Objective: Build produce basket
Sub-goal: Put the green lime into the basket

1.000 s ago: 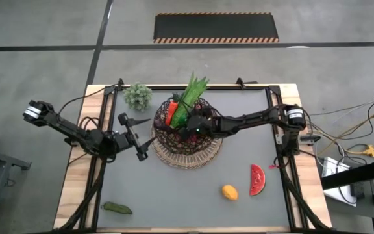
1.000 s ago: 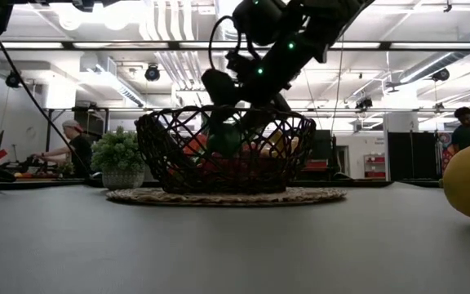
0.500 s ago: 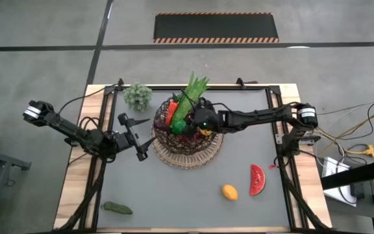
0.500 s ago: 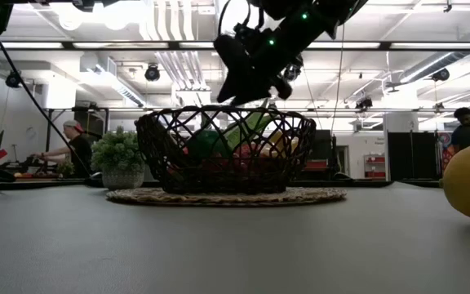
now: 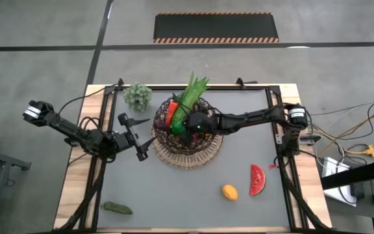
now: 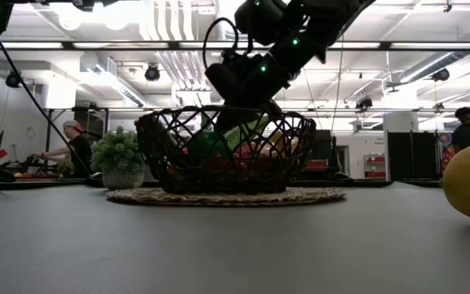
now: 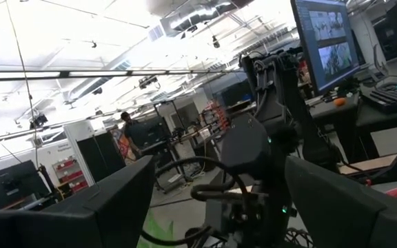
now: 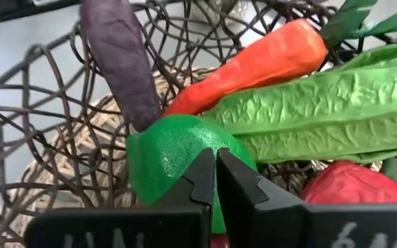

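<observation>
On the grey table (image 5: 174,188), the right gripper (image 8: 214,180), fingers pressed together on nothing, half hides the green bell pepper inside the basket (image 5: 193,155); left gripper's (image 5: 137,137) grip unclear.

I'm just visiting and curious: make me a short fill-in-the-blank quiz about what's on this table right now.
1. The right gripper hangs over the ____.
2. The orange carrot lies ____ the basket.
3. The watermelon slice rests on the table beside the ____.
4. The left gripper waits ____ the basket.

Missing words: basket; inside; mango; outside
</observation>
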